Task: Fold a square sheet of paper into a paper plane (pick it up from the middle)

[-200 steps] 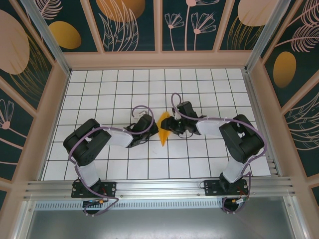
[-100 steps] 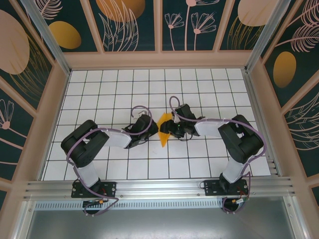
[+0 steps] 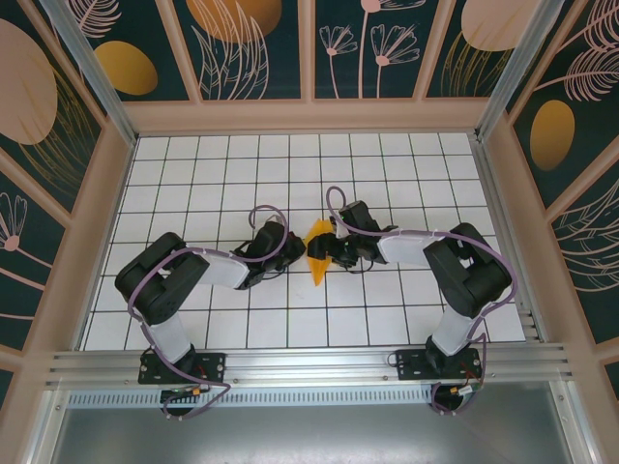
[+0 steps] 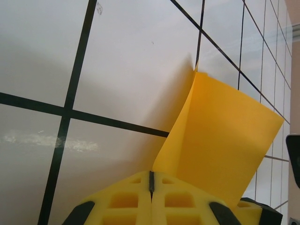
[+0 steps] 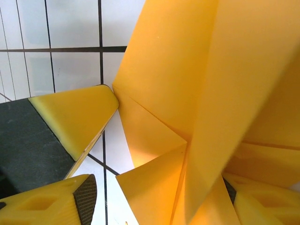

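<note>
Right gripper [image 3: 326, 251] wider, perhaps off paper [image 3: 315, 270]

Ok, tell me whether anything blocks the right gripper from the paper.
Nothing visible does. The folded paper already stands between the open fingers of the right gripper, filling most of the gap. The left gripper is shut on the paper's edge from the opposite side.

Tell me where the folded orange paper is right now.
In the top view, the folded orange paper stands mid-table between the two arms. The shut left gripper pinches it from its left, and the open right gripper straddles its right.
</note>
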